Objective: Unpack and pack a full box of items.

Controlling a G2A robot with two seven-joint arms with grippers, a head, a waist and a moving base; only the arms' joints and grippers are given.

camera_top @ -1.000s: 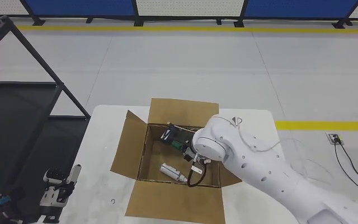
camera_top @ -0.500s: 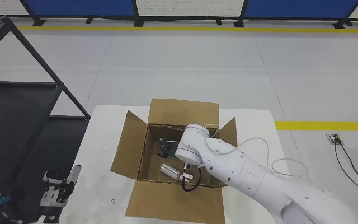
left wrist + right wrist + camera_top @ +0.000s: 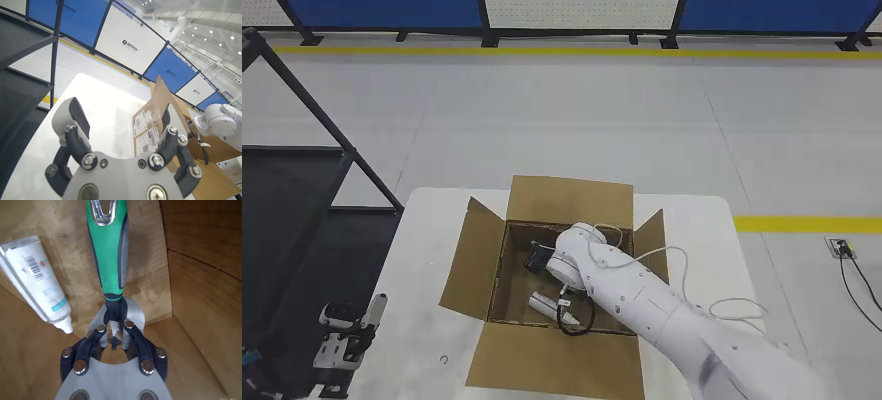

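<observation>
1. In the top view the right arm (image 3: 587, 262) has swung from the right side of the box (image 3: 572, 195) toward frame left. Its rounded joint now sits over the middle of the opening.
2. The right gripper (image 3: 114, 315), clamped on the green-handled tool (image 3: 109, 256), has gone with it, down into about the middle of the box.
3. The arm now leaves the frame through the bottom edge, not the lower right corner.
4. It covers no more of the white tube (image 3: 539, 299) than before; just the black cable crosses the tube's right end.
</observation>
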